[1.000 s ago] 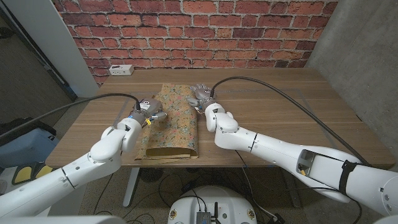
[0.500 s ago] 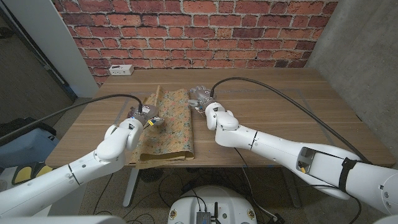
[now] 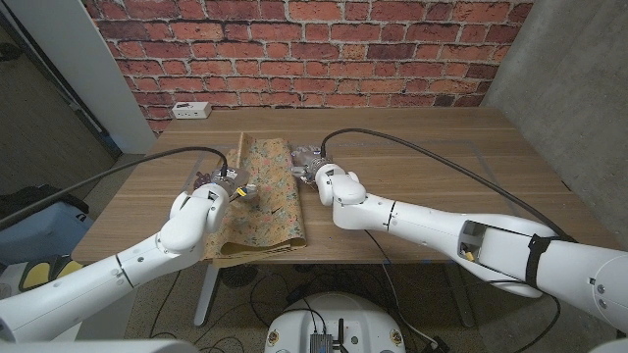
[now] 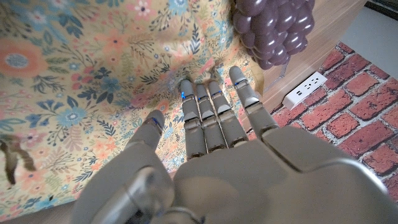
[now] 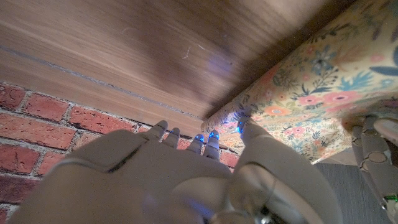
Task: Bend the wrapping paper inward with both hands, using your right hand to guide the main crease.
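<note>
The floral wrapping paper (image 3: pixel 263 191) lies on the worktop (image 3: pixel 442 167) between the arms, its sides curling up but (as I judge it) no crease pressed yet. The left hand (image 3: pixel 224 183) presses spread fingers (image 4: pixel 214 102) on the sheet, grasping nothing; the right hand (image 3: pixel 308 159) sits open at the right edge, so the inward fold remains.

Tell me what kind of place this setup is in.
Probably an indoor lab or workshop space, not a home. A bare red brick wall backs a plain wooden table, a white power strip sits at the table's far edge, and loose cables trail on the floor beneath.
</note>
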Controlling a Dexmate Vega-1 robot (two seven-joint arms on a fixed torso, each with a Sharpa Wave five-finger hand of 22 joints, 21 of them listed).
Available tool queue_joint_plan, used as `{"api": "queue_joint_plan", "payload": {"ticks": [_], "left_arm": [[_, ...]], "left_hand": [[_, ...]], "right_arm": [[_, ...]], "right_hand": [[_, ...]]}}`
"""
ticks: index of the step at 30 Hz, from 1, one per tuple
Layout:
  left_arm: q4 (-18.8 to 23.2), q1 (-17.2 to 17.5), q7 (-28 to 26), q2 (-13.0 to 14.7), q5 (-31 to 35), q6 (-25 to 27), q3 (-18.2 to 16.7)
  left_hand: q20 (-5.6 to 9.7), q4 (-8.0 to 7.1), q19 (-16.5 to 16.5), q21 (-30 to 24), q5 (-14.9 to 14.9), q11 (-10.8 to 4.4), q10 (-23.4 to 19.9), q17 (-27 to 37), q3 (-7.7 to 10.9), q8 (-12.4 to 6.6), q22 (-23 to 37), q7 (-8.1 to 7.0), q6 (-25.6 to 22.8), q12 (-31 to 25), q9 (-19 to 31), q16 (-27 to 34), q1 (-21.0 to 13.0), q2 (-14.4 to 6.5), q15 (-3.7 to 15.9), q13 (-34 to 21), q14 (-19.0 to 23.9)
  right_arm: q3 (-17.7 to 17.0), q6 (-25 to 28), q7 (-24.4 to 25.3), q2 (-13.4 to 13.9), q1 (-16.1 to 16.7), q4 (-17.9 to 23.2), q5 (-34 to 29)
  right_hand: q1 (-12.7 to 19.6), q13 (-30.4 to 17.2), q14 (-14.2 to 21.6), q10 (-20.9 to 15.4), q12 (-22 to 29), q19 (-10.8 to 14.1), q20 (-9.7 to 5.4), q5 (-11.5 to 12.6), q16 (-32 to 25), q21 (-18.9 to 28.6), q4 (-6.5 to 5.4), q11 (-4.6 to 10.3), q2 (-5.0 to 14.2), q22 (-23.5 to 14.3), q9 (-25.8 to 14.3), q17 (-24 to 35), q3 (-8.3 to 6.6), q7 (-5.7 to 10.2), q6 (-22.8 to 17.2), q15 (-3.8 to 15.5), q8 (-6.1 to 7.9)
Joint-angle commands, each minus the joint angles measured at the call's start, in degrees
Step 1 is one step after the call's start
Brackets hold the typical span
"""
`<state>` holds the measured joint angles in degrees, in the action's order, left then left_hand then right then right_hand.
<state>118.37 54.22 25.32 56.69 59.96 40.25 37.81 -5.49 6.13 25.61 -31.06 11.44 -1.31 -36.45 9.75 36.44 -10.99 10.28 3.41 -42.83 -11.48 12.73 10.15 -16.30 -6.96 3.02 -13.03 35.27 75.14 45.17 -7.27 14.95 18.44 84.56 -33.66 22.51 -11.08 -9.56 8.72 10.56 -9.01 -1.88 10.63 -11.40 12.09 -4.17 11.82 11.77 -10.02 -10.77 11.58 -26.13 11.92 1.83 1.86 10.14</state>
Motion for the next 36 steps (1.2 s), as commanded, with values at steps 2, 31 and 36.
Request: {"api": "queue_joint_plan", "payload": {"ticks": [2,31,36], "left_arm": [[-1.2,-0.6,0.2,-0.6,-0.9,-1.5,-0.1],[-2.8,-2.8,-2.1,-1.9,-2.7,-4.5,0.7],[-3.4,-3.7,-1.5,-2.4,-2.3,-4.7,1.2]], "left_hand": [[0.09,0.01,-0.9,0.5,-0.1,-0.31,0.6,0.2,0.58,0.07,0.1,-0.15,0.7,0.1,0.1,0.0,0.5,-0.1,-0.19,0.1,-0.8],[0.14,0.34,-2.9,2.2,-0.6,-0.36,3.4,0.2,0.53,0.49,0.2,-1.31,4.9,0.3,-0.1,0.0,1.9,0.7,-0.14,0.1,-4.0],[0.03,0.29,-3.0,2.3,-0.7,-0.66,3.8,0.3,0.48,0.50,0.2,-1.51,5.4,0.3,-0.1,0.0,2.1,0.8,-0.10,0.1,-4.2]], "right_arm": [[7.8,-0.1,-8.0,-2.0,-5.0,-3.9,-5.3],[2.6,2.7,-11.6,5.2,-2.8,10.1,-7.5],[1.9,3.3,-12.8,8.7,-1.5,16.6,-9.8]], "right_hand": [[3.8,-0.1,-9.0,2.8,-0.2,-1.6,-1.92,0.1,0.5,-0.6,1.51,0.55,-0.02,-0.1,-0.1,-0.5,-3.62,0.76,3.2,5.09,0.13],[3.7,0.0,-7.1,-3.7,1.1,0.0,0.75,-0.9,-1.1,-0.2,2.70,-2.88,-3.40,0.0,-0.1,-0.7,-1.72,-1.38,-1.5,2.63,1.11],[2.8,-0.1,-6.7,-3.8,1.1,0.3,1.91,-0.8,-1.2,-0.2,2.69,-3.56,-4.18,0.0,-0.1,-0.6,-0.60,-1.95,-1.7,1.63,1.09]]}}
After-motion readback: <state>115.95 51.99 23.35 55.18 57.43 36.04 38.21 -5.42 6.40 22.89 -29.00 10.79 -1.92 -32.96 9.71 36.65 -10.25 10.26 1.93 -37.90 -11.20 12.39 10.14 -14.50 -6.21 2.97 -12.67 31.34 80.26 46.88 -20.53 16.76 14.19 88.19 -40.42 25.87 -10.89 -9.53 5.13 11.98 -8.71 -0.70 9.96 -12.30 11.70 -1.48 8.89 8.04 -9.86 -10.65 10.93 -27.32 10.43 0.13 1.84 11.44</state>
